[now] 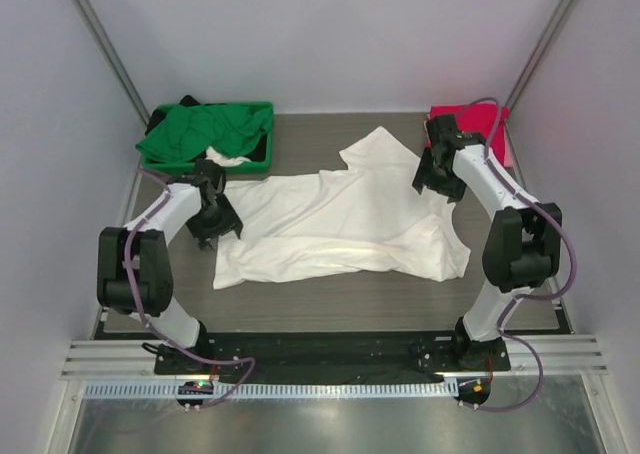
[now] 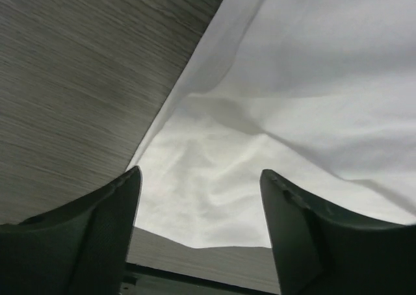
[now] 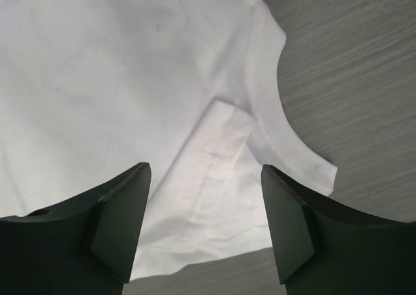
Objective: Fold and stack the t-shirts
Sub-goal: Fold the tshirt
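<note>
From overhead I see the white t-shirt point(image 1: 345, 224) spread out and rumpled across the middle of my counter point(image 1: 330, 309), one sleeve reaching toward the far edge. My left hand point(image 1: 213, 226) sits low at the shirt's left edge. My right hand point(image 1: 437, 179) is over its upper right part. From up here I can't tell how either hand's fingers stand. At the far left, the green bin point(image 1: 265, 109) has a green t-shirt point(image 1: 200, 129) heaped over it, with a bit of white cloth point(image 1: 228, 157) and a dark cloth point(image 1: 187, 101) peeking out. A pink-red t-shirt point(image 1: 495, 124) lies flat in the far right corner.
</note>
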{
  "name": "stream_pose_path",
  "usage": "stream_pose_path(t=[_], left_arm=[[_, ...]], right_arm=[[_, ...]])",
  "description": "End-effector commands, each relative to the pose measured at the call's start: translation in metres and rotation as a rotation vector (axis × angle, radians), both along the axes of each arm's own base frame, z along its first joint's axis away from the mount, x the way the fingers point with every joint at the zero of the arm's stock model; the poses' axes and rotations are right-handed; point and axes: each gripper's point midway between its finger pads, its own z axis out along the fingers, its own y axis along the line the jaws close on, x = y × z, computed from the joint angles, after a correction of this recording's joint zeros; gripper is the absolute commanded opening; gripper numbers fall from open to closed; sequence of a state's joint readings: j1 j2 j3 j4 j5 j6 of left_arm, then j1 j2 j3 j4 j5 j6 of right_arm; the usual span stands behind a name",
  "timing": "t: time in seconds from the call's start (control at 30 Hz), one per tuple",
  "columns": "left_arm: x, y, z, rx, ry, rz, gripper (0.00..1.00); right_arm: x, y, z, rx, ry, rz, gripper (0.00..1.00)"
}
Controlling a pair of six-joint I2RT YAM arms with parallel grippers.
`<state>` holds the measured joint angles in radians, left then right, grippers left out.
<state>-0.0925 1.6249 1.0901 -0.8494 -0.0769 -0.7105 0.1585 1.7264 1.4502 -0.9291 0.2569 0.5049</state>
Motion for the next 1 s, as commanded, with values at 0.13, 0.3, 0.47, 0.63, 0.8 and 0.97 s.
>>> stream_pose_path(t=[0.13, 0.3, 0.47, 0.63, 0.8, 0.97], left_arm=[[-0.017, 0.004, 0.043, -0.024, -0.220, 0.065, 0.91], [-0.054, 0.000, 0.035, -0.096, -0.313, 0.185, 0.88], [-0.072, -0.003, 0.014, -0.156, -0.363, 0.277, 0.82], [-0.082, -0.003, -0.002, -0.156, -0.340, 0.299, 0.80], [-0.086, -0.001, -0.015, -0.144, -0.314, 0.304, 0.82], [-0.084, -0.002, -0.027, -0.150, -0.315, 0.320, 0.84]], right_arm=[[-0.031, -0.008, 0.044, 0.081, -0.182, -0.031, 0.76], [-0.103, 0.017, -0.007, 0.282, -0.144, -0.070, 0.68], [-0.149, 0.024, -0.054, 0.373, -0.116, -0.162, 0.59], [-0.157, 0.002, -0.073, 0.272, -0.099, -0.247, 0.62], [-0.158, -0.019, -0.087, 0.184, -0.065, -0.338, 0.64], [-0.153, -0.043, -0.095, 0.106, -0.044, -0.378, 0.64]])
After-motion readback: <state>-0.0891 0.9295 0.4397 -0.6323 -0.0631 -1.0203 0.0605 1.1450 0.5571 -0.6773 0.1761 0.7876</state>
